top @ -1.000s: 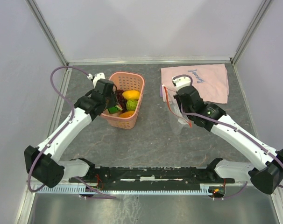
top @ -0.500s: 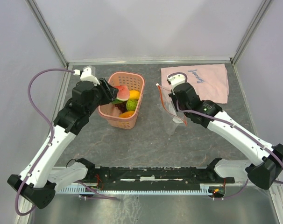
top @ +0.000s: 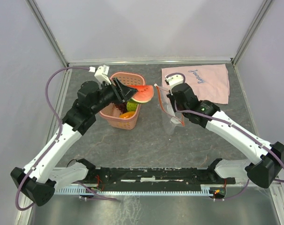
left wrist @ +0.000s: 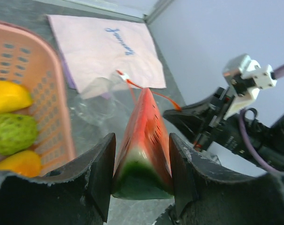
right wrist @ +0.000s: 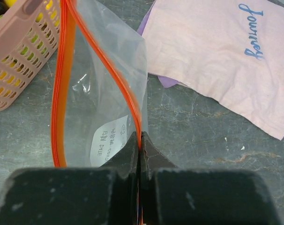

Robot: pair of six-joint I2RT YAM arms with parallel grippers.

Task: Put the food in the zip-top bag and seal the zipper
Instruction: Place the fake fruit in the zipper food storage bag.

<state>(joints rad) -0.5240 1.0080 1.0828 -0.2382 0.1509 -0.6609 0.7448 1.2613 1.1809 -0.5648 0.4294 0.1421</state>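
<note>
The left gripper (left wrist: 142, 174) pinched the watermelon slice (left wrist: 143, 131) between its fingers, over the pink basket (left wrist: 53, 93) rim nearest the zip-top bag (right wrist: 102, 89). The right gripper (right wrist: 140, 143), fingers pressed together on the zipper (right wrist: 126, 96), held the bag's mouth open

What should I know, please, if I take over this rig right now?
The left gripper is shut on the watermelon slice, held in the air by the pink basket on the side facing the zip-top bag.
The right gripper is shut on the bag's rim at the zipper, holding the mouth open.
No food is visible in the bag.
In the basket: mango, green fruit, orange, grapes.
Done: slice out of the basket.
Left: bag it, move the other four, seal the zipper.
</note>
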